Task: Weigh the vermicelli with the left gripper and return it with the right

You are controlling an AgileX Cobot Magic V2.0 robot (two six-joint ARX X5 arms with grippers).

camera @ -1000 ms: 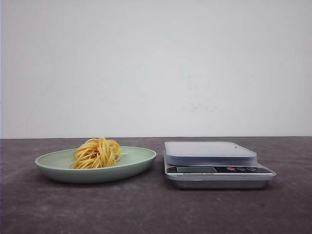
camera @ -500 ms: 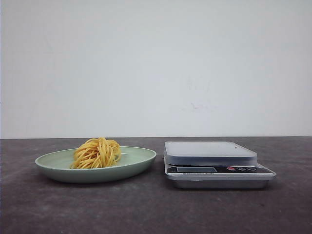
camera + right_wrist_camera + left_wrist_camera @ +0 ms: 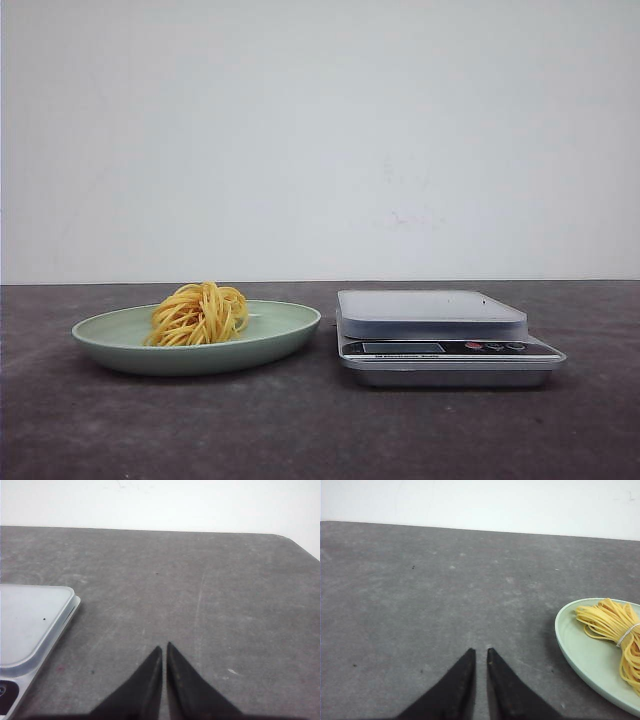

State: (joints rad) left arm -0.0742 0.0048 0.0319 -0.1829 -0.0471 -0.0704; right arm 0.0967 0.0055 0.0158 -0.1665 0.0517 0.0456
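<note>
The vermicelli (image 3: 200, 313), a round nest of yellow-orange strands, lies on a pale green plate (image 3: 285, 330) at the left of the table. It also shows in the left wrist view (image 3: 612, 630), tied with a thin white band, on the plate (image 3: 580, 650). A silver kitchen scale (image 3: 440, 335) stands to the right of the plate, its platform bare. My left gripper (image 3: 481, 651) is shut and empty, low over the table to the left of the plate. My right gripper (image 3: 164, 646) is shut and empty, to the right of the scale (image 3: 30, 625). Neither gripper shows in the front view.
The dark grey table (image 3: 320, 430) runs back to a white wall. Its rounded far right corner (image 3: 295, 542) shows in the right wrist view. The scale's display and buttons (image 3: 450, 348) face the front.
</note>
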